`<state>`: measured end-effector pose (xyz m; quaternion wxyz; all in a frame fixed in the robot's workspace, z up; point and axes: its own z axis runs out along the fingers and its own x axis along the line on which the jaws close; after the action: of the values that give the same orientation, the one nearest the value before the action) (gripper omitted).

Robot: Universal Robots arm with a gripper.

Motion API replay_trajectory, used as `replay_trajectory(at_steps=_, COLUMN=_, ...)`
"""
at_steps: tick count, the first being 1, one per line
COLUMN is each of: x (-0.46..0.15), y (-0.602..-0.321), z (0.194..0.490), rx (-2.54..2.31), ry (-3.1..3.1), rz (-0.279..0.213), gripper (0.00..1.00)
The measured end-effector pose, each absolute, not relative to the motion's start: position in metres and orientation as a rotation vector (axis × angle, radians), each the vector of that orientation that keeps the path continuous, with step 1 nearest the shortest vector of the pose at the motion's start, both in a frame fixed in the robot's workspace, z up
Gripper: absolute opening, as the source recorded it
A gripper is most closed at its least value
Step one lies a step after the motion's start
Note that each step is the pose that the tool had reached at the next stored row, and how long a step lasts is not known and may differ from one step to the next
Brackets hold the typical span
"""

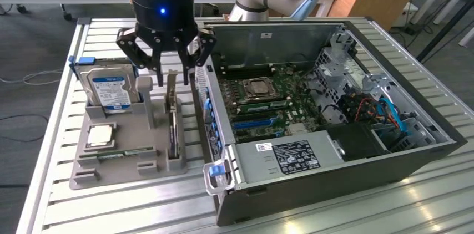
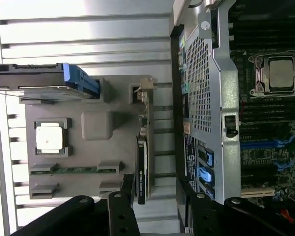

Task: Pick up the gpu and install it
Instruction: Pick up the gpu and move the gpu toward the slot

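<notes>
The gpu (image 1: 172,123) stands on its long edge in a slot of the grey holder (image 1: 126,174), beside the open computer case (image 1: 414,159). From the wrist view the gpu (image 2: 143,152) shows edge on, as a thin dark card with a brownish board. My gripper (image 1: 175,73) hangs above the card's nearer half, open, with one finger on each side of it. Both black fingers (image 2: 121,211) straddle the card's line in the wrist view, and nothing is held between them.
A silver hard drive (image 1: 110,87) with a blue label stands upright in the same holder, with a CPU (image 1: 101,134) and a green RAM stick (image 1: 122,153) in front of it. The motherboard (image 1: 274,106) lies exposed in the case, with blue slots (image 1: 256,124). The case wall (image 2: 206,98) runs close alongside the gpu.
</notes>
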<state>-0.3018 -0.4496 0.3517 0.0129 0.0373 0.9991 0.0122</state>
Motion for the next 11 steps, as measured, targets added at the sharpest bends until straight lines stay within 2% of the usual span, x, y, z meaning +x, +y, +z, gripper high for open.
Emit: replay_trajectory(at_steps=11, x=-0.303, y=-0.450, z=0.340, rx=0.116, ry=3.113, rz=0.038, gripper=0.47)
